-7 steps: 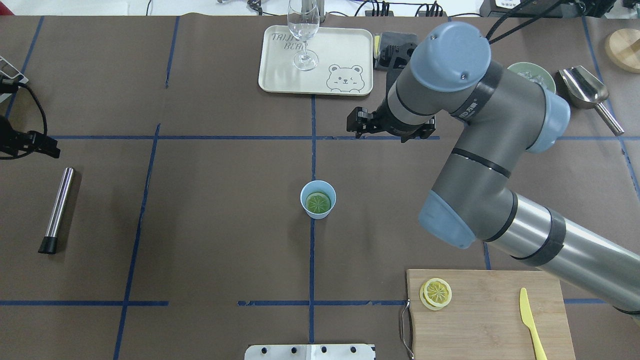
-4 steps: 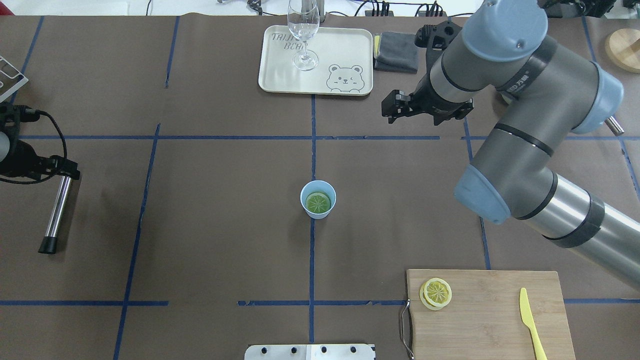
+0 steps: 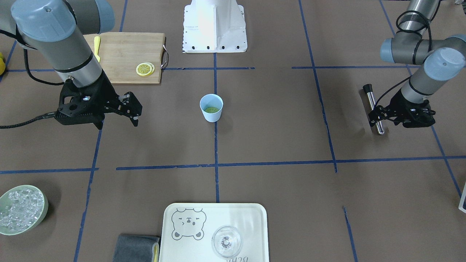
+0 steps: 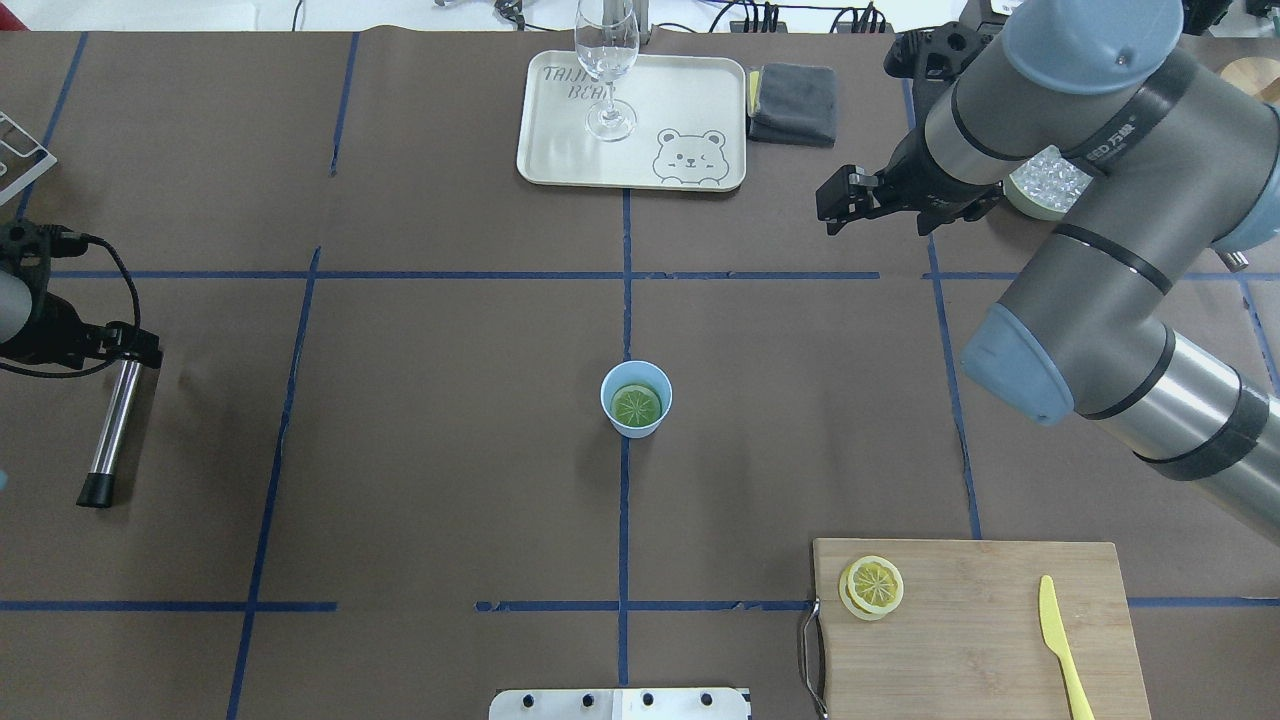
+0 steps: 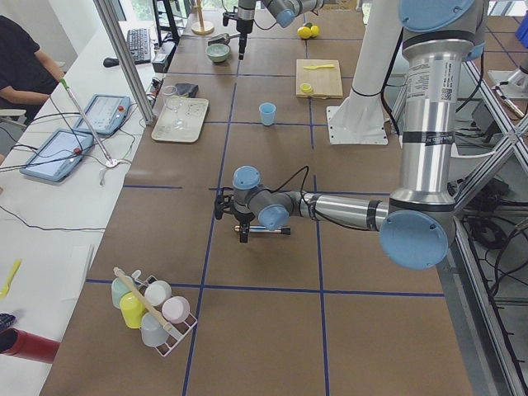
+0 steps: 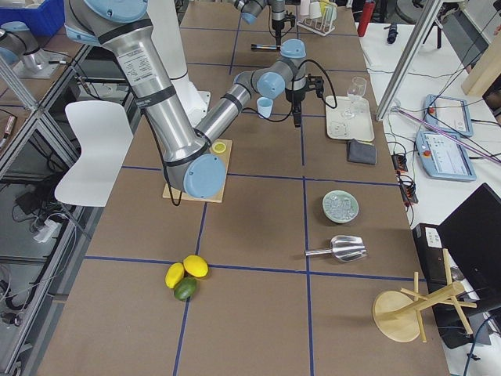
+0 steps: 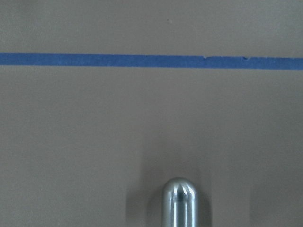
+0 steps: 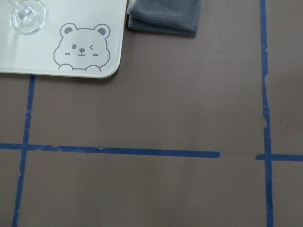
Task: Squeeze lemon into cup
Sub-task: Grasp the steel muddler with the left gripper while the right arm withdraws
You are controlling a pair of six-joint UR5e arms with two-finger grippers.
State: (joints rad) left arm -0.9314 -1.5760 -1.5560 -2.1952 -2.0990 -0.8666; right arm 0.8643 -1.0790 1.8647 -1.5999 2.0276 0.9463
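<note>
We see a worktop covered in brown paper and gridded with blue tape. A white chair stands beside it on a grey floor with loose cables. A white side bench runs along one edge, and aluminium posts rise there. The light is even, the shadows soft.

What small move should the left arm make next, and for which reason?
Probably the left gripper should lower onto the metal rod and close on it. The lemon slice already lies in the cup, the right gripper is open and far from it, and the left gripper hangs at the rod's rounded end.
</note>
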